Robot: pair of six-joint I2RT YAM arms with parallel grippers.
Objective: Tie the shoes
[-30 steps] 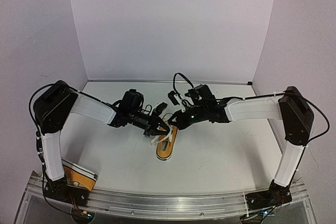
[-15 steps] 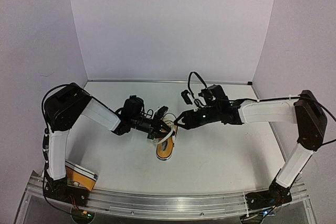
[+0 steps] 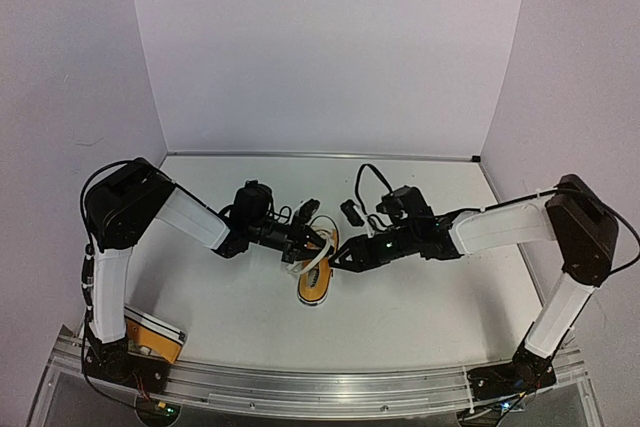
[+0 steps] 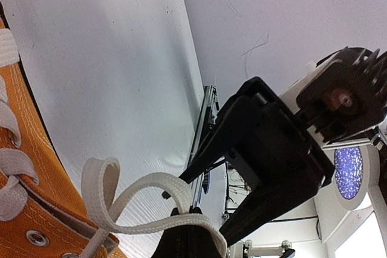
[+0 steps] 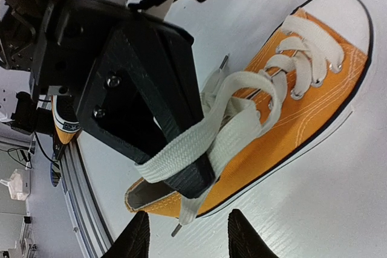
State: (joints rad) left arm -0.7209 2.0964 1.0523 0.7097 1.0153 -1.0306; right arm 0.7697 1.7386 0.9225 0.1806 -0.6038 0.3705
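Orange canvas shoe [image 5: 290, 125], white lace [image 5: 236, 119] looped and clenched in left tool [image 5: 190, 176]; right tool [image 5: 188, 234] released.

The right hand [image 3: 336, 259] has opened and drawn back from the lace [image 5: 242, 107].

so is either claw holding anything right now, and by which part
The left claw pinches a loop of the white lace on the shoe. The right claw holds nothing.
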